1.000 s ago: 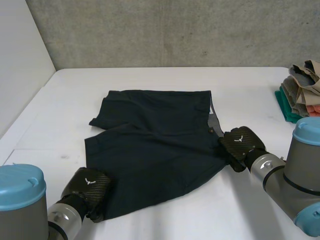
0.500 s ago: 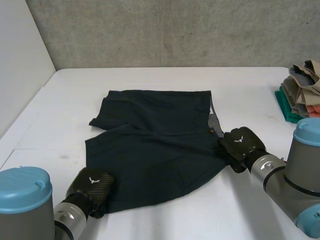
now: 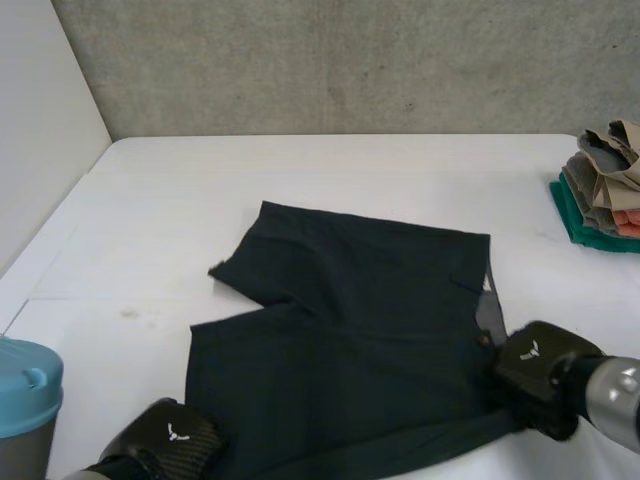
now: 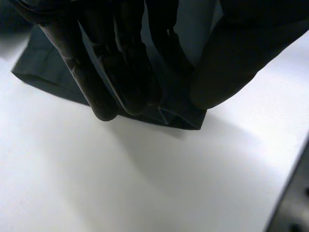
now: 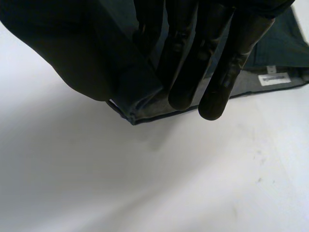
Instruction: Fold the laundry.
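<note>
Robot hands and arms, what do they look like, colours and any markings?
The left hand and right hand are black with a carbon-weave back, each bearing a small white emblem. The fingers are thick, dark and round-tipped. The left arm carries a light-blue cap; the right arm shows a shiny grey metal wrist.

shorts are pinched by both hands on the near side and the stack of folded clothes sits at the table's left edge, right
Not quite. The stack of folded clothes sits at the right edge of the table, as the head view shows. The left hand and right hand do pinch the shorts on the near side.
</note>
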You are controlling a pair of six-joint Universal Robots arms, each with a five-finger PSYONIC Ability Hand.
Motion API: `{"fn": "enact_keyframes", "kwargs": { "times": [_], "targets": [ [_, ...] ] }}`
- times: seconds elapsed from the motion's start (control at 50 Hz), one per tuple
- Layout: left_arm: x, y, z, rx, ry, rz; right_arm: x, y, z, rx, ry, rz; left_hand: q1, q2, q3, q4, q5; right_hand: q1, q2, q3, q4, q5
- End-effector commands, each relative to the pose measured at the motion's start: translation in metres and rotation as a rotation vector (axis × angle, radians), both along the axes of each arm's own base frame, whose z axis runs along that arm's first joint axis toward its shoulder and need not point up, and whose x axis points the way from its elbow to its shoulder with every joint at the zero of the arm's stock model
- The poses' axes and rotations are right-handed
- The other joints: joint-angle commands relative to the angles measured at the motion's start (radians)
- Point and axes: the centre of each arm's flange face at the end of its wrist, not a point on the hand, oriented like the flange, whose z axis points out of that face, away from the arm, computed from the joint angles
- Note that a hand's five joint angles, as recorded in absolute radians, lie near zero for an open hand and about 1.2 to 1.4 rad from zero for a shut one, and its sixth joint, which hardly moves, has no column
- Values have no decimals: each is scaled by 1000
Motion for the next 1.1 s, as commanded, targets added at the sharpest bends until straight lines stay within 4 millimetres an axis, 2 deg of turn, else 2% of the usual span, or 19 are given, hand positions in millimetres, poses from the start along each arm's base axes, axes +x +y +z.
{"fn": "enact_keyframes", "kwargs": {
  "times": [0.02, 0.1, 0.12, 0.18, 0.2, 0.28, 0.38, 0.52, 0.58, 0.62, 0.64, 0.66, 0.7, 0.74, 0.82, 0.84, 0.96, 1.02, 1.1],
  "targets": [
    [-17, -45, 24, -178, 122, 40, -4, -27, 6, -114, -71, -45, 272, 201, 208, 199, 257, 437, 218, 211, 208, 259],
    [-42, -90, 28, -335, 211, 47, 1, -54, -4, -143, -148, -111, 272, 201, 208, 199, 257, 437, 218, 211, 208, 259],
    [-54, -111, 32, -411, 248, 50, 3, -60, -5, -150, -163, -125, 272, 201, 208, 199, 257, 437, 218, 211, 208, 259],
    [-70, -141, 35, -515, 287, 50, 15, -81, -1, -227, -228, -157, 272, 201, 208, 199, 257, 437, 218, 211, 208, 259],
    [-80, -162, 34, -574, 295, 49, 19, -84, 0, -247, -235, -160, 272, 201, 208, 199, 257, 437, 218, 211, 208, 259],
    [-105, -212, 27, -706, 293, 51, 36, -108, 5, -373, -243, -187, 272, 201, 208, 199, 257, 437, 218, 211, 208, 259],
    [-127, -257, 18, -842, 265, 42, 65, -146, -4, -532, -254, -180, 272, 201, 208, 199, 257, 437, 218, 211, 208, 259],
    [-154, -312, -1, -1026, 305, 46, 86, -195, -32, -706, -208, -132, 272, 201, 208, 199, 257, 437, 218, 211, 208, 259],
    [-162, -321, -14, -1042, 326, 14, 89, -209, -45, -758, -165, -137, 272, 201, 208, 199, 257, 437, 218, 211, 208, 259],
    [-166, -321, -23, -1033, 338, -15, 92, -218, -57, -790, -124, -166, 258, 187, 194, 185, 242, -216, -435, -442, -445, -394],
    [-169, -319, -28, -1020, 346, -47, 93, -219, -59, -799, -115, -180, -594, -665, -657, -667, -609, -548, -767, -774, -777, -726],
    [-169, -318, -30, -1015, 347, -59, 94, -220, -60, -808, -104, -193, -950, -1021, -1013, -1023, -965, -785, -1003, -1010, -1013, -962],
    [-172, -314, -33, -1005, 353, -76, 93, -223, -58, -821, -97, -238, -836, -906, -899, -909, -851, -785, -1003, -1010, -1013, -962],
    [-172, -310, -33, -998, 362, -75, 94, -220, -54, -824, -111, -251, -950, -1021, -1013, -1023, -965, -785, -1003, -1010, -1013, -962],
    [-167, -301, -14, -984, 402, -58, 92, -208, -27, -799, -255, -270, -950, -1021, -1013, -1023, -965, -785, -1003, -1010, -1013, -962],
    [-165, -298, -9, -976, 418, -51, 90, -202, -12, -781, -335, -272, -950, -1021, -1013, -1023, -965, -785, -1003, -1010, -1013, -962],
    [-139, -273, 11, -836, 532, 43, 87, -159, 23, -626, -532, -210, -950, -1021, -1013, -1023, -965, -785, -1003, -1010, -1013, -962],
    [-128, -262, 19, -783, 575, 76, 73, -144, 24, -502, -534, -246, -950, -1021, -1013, -1023, -965, -785, -1003, -1010, -1013, -962],
    [-110, -233, 25, -669, 649, 123, 49, -135, 6, -337, -487, -345, -950, -1021, -1013, -1023, -965, -666, -885, -892, -895, -844]
  ]
}}
